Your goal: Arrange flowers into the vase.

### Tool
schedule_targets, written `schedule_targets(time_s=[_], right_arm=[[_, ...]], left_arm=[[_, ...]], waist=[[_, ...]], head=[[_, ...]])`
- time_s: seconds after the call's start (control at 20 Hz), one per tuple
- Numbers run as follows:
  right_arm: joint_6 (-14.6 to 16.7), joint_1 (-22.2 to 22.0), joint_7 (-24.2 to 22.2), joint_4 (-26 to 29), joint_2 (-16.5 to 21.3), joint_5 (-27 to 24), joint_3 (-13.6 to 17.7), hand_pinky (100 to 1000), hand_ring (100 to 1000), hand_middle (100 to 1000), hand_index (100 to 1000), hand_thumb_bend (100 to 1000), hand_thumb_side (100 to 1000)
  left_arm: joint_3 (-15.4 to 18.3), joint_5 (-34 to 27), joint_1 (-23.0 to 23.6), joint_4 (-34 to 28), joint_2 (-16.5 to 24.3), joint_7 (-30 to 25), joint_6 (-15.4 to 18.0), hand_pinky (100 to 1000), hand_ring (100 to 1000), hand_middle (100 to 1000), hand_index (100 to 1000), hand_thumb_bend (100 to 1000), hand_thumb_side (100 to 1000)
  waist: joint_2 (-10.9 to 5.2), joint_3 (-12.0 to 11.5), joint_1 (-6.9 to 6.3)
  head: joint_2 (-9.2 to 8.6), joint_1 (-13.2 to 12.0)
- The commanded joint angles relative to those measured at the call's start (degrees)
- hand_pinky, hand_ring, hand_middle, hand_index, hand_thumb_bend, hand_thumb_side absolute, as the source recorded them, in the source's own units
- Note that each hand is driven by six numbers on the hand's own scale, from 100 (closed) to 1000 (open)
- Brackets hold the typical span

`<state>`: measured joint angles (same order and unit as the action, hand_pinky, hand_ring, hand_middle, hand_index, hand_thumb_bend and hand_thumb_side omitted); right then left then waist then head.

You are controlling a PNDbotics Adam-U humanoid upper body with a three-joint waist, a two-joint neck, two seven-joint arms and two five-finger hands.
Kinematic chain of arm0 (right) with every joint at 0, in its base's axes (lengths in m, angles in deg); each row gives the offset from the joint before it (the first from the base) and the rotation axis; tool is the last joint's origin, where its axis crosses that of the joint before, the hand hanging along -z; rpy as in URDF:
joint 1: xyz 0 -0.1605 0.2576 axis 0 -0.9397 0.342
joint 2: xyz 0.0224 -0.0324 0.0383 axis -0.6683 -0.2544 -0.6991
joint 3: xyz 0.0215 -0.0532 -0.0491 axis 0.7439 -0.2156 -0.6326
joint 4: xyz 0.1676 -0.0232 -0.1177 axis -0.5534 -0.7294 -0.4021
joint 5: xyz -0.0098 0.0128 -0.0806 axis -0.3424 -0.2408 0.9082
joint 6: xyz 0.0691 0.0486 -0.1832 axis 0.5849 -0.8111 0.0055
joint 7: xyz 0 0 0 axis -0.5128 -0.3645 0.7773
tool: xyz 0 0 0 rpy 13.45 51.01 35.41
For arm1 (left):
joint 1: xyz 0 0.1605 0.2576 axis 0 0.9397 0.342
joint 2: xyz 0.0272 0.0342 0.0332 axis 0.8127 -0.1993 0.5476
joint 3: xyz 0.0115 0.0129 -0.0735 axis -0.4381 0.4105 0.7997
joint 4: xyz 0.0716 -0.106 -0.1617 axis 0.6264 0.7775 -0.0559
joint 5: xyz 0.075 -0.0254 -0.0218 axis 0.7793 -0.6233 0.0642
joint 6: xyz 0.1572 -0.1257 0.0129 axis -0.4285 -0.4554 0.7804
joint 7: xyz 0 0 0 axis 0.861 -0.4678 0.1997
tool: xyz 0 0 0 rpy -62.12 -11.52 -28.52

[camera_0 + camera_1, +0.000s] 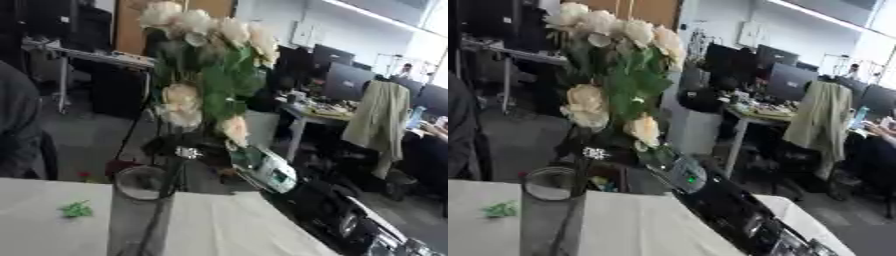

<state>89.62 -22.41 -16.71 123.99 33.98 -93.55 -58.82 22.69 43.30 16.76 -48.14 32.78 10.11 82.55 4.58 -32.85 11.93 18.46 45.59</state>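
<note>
Flowers [206, 65], cream blooms with green leaves, stand nearly upright above the vase [140, 210], heads up, dark stems running down past its rim. The right hand [188, 147] sits at the base of the bunch, dark and blurred against the stems; I cannot tell how its fingers lie or whether they close on the stems. Its arm [728, 210] runs down to the lower right corner. The clear vase stands on the pale worktop [227, 225], its base cut off by the frame. A small green scrap [77, 209] lies left of it.
</note>
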Motion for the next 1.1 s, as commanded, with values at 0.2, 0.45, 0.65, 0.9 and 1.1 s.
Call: schedule_targets(time_s=[0.2,0.45,0.65,0.9,1.1], right_arm=[[-0.2,0.3,-0.1,0.8,2.1,-1.4,1.5,1000,1000,923,850,100,933],[0.9,-0.1,0.1,3.9,1.9,-0.5,1.3,1000,1000,929,858,100,929],[2.7,-0.2,1.2,6.3,1.7,0.6,1.3,1000,1000,928,862,100,923],[5.1,-0.1,4.4,10.1,1.7,2.4,1.0,1000,1000,937,874,100,909],[6.2,-0.3,6.5,12.4,1.2,5.6,0.6,1000,1000,949,888,100,872]], left_arm=[[0.1,-0.2,-0.8,-0.4,0.4,-0.3,0.1,731,641,619,712,970,852],[0.2,-0.2,-0.8,-0.5,0.3,-0.3,0.1,731,641,619,712,969,853],[0.2,-0.2,-0.8,-0.6,0.3,-0.3,0.2,731,641,618,712,968,853],[0.2,-0.2,-0.8,-0.6,0.3,-0.3,0.2,731,641,618,712,968,853],[0.2,-0.2,-0.8,-0.6,0.2,-0.3,0.2,731,641,618,712,968,852]], waist=[[-0.48,0.6,-1.0],[-0.4,1.0,-1.12],[-0.38,1.2,-1.07],[-0.3,1.3,-0.99],[-0.1,1.4,-1.02]], head=[[-0.45,0.0],[-0.44,-0.1],[-0.64,0.0],[-0.67,0.0],[-0.69,0.0]])
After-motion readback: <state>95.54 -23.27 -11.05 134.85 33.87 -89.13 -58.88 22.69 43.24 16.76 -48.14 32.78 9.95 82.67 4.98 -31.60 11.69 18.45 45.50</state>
